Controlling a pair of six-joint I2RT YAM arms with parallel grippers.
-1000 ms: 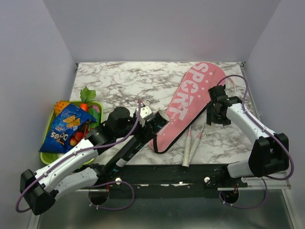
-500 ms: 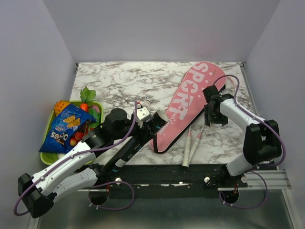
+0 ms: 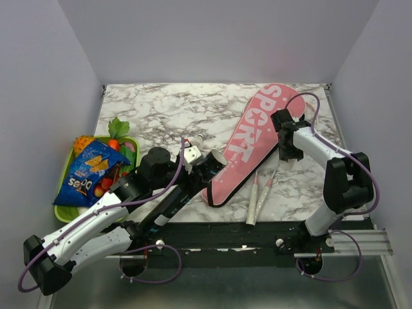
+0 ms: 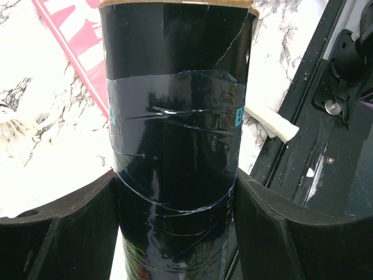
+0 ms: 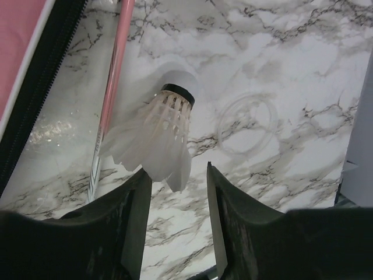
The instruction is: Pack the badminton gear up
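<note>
Meanwhile, the left gripper (image 4: 176,192) clamps the black tube (image 4: 175,87) beside the pink SPORT bag (image 3: 257,138); the right gripper (image 5: 176,172), half-open, straddles a shuttlecock (image 5: 160,137).

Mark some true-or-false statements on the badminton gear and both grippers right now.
1. The left gripper clamps the long black tube. True.
2. A white feathered shuttlecock sits between the fingers of the right gripper. True.
3. The pink racket-shaped SPORT bag stands upright against the wall. False: it lies flat on the marble table.
4. The right gripper holds a racket. False: both white racket handles lie free on the table.
</note>
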